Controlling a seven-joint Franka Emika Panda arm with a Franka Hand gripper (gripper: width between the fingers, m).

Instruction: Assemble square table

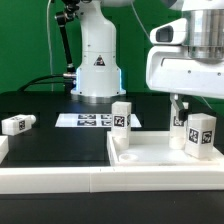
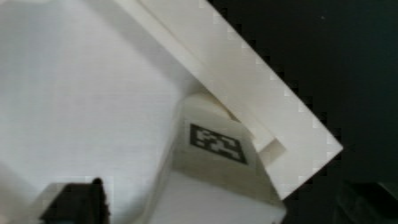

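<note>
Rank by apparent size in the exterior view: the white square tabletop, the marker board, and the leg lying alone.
1. the square tabletop, by far the largest
2. the marker board
3. the lying leg, clearly the smallest

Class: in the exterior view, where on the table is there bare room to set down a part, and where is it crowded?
Free: the black table between the lying leg, the marker board, the white rail and the slab. Crowded: the slab's right side, where upright legs stand close by the gripper.
</note>
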